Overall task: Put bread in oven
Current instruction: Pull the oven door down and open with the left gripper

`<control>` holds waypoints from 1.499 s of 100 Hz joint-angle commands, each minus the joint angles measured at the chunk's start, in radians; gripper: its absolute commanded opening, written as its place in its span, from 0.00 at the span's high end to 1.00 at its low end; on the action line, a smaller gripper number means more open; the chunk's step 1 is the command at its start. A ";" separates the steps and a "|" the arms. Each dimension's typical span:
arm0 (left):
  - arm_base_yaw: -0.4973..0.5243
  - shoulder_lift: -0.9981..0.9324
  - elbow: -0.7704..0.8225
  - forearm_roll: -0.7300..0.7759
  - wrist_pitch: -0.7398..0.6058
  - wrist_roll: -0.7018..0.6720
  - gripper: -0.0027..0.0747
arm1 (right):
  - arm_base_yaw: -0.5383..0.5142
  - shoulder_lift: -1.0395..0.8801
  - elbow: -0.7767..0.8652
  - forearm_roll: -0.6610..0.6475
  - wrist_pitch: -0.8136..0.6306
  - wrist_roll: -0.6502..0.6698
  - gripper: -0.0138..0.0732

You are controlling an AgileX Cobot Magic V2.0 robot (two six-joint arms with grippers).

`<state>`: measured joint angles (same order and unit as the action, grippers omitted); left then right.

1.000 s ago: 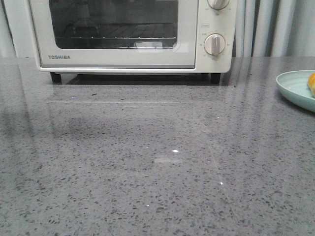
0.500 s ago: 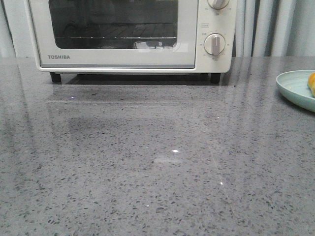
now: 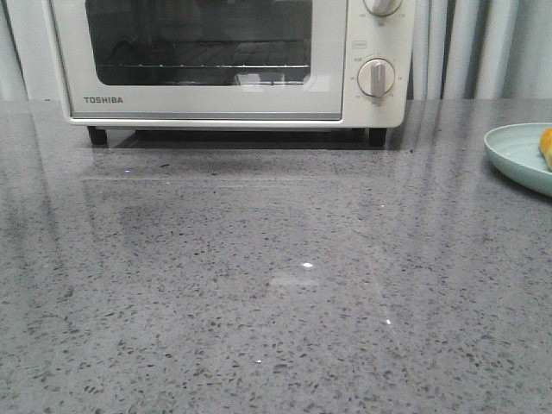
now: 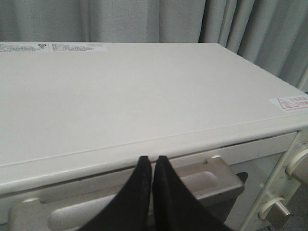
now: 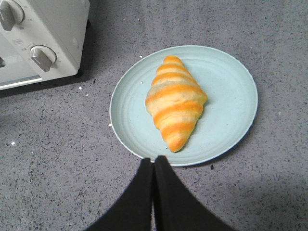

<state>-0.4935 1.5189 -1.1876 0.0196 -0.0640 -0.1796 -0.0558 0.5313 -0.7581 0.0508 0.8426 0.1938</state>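
One striped, tapered bread (image 5: pixel 175 103) lies on smooth round plate (image 5: pixel 231 82).

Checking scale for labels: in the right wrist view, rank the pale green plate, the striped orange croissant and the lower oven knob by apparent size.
1. Pale green round plate
2. Orange-and-cream striped croissant
3. Lower cream oven knob

The croissant-shaped bread roll (image 5: pixel 176 105) is golden-orange with cream stripes on a pale mint round plate (image 5: pixel 231 86). The cream-white toaster oven (image 3: pixel 345 60) stands on a grey speckled stone table (image 3: pixel 276 285).
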 commanded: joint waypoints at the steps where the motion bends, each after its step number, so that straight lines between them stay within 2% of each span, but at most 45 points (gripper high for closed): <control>1: 0.003 -0.023 -0.037 -0.007 -0.071 -0.007 0.99 | -0.008 0.012 -0.037 0.000 -0.057 -0.007 0.91; 47: 0.024 0.021 -0.037 -0.007 -0.018 -0.007 0.99 | -0.008 0.012 -0.037 0.000 -0.043 -0.007 0.91; 65: 0.024 0.021 -0.027 0.014 0.137 -0.002 0.99 | -0.008 0.012 -0.037 0.000 -0.043 -0.007 0.91; 76: 0.020 0.017 0.032 0.018 0.162 -0.002 0.99 | -0.008 0.012 -0.037 0.000 -0.043 -0.007 0.91; 86: -0.012 0.000 0.141 0.009 0.128 -0.004 0.99 | -0.008 0.012 -0.037 0.000 -0.043 -0.007 0.91; 103: -0.081 -0.061 0.375 -0.119 -0.011 -0.004 0.99 | -0.008 0.012 -0.037 0.000 -0.043 -0.007 0.91; 114: -0.137 -0.136 0.497 -0.191 -0.020 -0.006 0.99 | -0.008 0.012 -0.037 0.000 -0.041 -0.007 0.91; 134: -0.243 -0.345 0.555 -0.247 0.070 -0.006 0.99 | -0.008 0.012 -0.037 0.000 -0.016 -0.007 0.91; 150: -0.307 -0.542 0.552 -0.234 0.071 -0.006 0.99 | -0.008 0.023 -0.037 0.000 0.008 -0.007 0.91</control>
<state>-0.7767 1.0809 -0.6025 -0.2128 0.0696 -0.1797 -0.0558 0.5350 -0.7588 0.0512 0.8973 0.1923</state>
